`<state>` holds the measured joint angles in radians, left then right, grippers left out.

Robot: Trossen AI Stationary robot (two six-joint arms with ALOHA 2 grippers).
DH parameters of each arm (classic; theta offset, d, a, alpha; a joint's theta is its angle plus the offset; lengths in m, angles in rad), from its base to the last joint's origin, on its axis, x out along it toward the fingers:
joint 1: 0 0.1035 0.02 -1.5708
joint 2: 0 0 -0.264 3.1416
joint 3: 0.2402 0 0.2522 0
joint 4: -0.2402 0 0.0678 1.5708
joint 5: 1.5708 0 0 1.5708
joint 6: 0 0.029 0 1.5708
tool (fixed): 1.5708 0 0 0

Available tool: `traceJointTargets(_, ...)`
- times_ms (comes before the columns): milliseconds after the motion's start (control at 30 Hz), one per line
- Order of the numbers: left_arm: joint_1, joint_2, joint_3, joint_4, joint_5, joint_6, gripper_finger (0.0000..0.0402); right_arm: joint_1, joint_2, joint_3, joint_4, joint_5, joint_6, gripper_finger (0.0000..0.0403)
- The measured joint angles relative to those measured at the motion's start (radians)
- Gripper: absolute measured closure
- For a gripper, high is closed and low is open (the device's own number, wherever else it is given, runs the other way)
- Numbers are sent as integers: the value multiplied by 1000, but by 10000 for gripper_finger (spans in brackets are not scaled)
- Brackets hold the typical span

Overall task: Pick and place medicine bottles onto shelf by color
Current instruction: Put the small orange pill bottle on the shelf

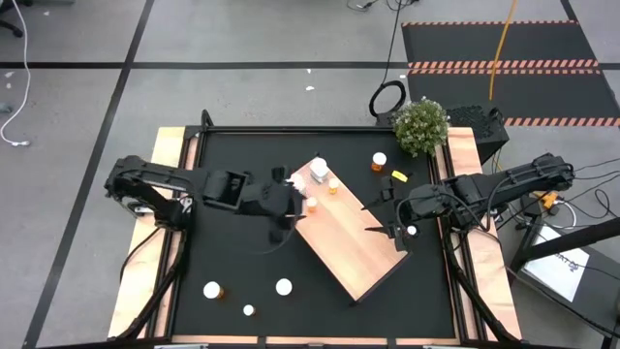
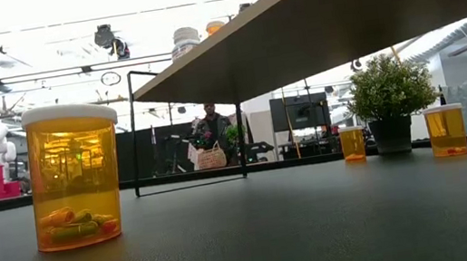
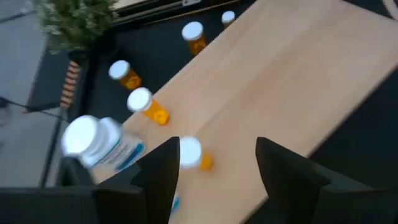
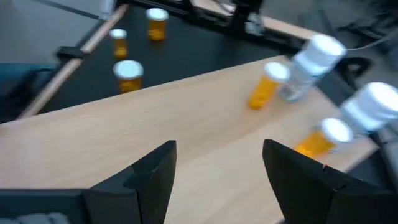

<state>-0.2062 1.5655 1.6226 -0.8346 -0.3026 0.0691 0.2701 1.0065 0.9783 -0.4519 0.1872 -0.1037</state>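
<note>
Two hands, left hand [image 1: 291, 211] and right hand [image 1: 387, 218], hover wide-fingered over the shelf [image 1: 354, 242].

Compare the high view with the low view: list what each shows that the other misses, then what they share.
Only the high view shows both arms: the left gripper, open, at the edge of the pale wooden shelf board, and the right gripper, open, at its opposite edge.

Only the low view shows the pills inside the near orange bottle with a white cap and a person in the room beyond.

Both show the shelf, the small potted green plant and orange bottles on the black mat.
</note>
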Motion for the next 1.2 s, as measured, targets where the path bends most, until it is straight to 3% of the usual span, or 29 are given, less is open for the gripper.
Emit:
traceJointTargets(167, -70, -49, -1, -89, -131, -27, 205, -1, 0, 0, -7, 122, -13, 167)
traceJointTargets(400, -112, -120, -105, -125, -248, -72, 224, -3, 0, 0, -60, 154, -17, 167)
traceJointTargets(600, -93, -231, -333, -19, -253, -98, 242, -17, -5, 0, -146, 211, 20, 167)
traceJointTargets(900, -61, -392, -472, 117, -249, -101, 264, -73, -85, -2, -212, 287, 106, 167)
traceJointTargets(1200, -62, -436, -580, 302, -246, -94, 261, -96, -194, -154, -42, 288, 109, 167)
